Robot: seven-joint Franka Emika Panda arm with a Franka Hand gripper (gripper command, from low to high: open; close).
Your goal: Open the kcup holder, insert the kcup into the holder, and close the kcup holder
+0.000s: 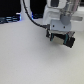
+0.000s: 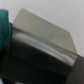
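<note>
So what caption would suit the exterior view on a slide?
Robot gripper hovering low over a pale table.

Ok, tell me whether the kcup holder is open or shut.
Cannot tell. The wrist view shows only a blurred close-up of the kcup holder, a dark body; no drawer front or handle shows.

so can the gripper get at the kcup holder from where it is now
Probably yes: the wrist view shows what looks like the kcup holder close in front of the gripper, with nothing between them. The picture is too blurred to tell which face of it that is.
</note>
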